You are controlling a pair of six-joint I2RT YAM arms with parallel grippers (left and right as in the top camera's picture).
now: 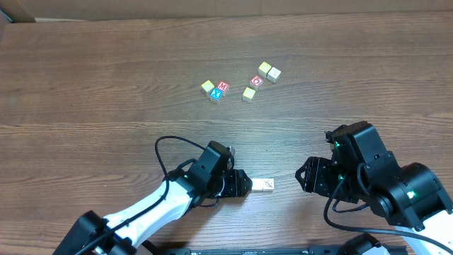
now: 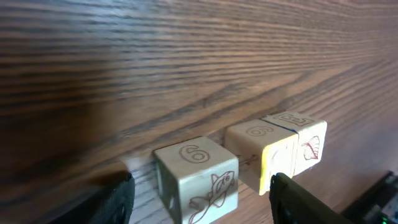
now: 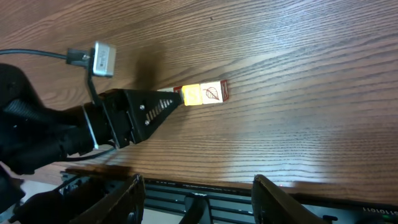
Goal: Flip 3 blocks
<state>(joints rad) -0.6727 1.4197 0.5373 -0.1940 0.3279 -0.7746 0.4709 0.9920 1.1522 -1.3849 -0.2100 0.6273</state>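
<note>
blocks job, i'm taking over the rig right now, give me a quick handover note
Left end effector: open, jaws either side of the nearest of the three blocks, gaps showing, no clamp.
Right end effector: open, empty, apart from the row.
Blocks: close row on the table, between the two arms.
Done: cannot tell which are flipped.
Left: check the faces, flip any remaining.

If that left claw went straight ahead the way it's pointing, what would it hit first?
Most likely the nearest block, the one with a 6 on its side: it sits between the open fingers of the left gripper. The middle block and the far block line up behind it.
</note>
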